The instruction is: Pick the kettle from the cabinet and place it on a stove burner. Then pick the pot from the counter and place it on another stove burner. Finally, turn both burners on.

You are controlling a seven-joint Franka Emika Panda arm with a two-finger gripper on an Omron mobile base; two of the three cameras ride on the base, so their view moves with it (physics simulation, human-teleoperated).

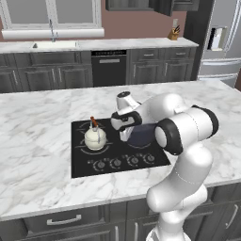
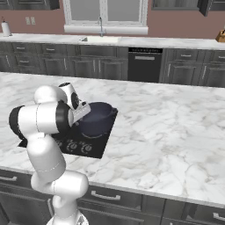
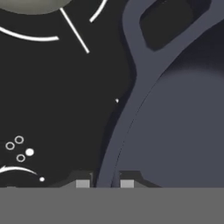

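Note:
The cream-white kettle [image 1: 95,137] stands upright on a left burner of the black cooktop [image 1: 84,165]; its base shows at the top left of the hand view [image 3: 30,4]. The dark navy pot [image 1: 142,135] [image 2: 97,116] [image 3: 183,122] sits over the right side of the cooktop [image 2: 94,147]. My gripper [image 3: 105,183] [image 2: 83,115] is shut on the pot's rim at its left edge, one finger inside and one outside. A loop handle [image 3: 148,30] of the pot juts out just beyond the fingers. In the left base view my hand [image 1: 125,118] partly hides the pot.
A row of round knobs [image 1: 124,161] runs along the cooktop's front. White marble counter [image 1: 37,141] [image 2: 176,132] spreads wide on both sides. Across the aisle are a sink [image 1: 54,44], a dishwasher [image 1: 109,68], a knife block [image 1: 174,33] and a fridge [image 1: 221,42].

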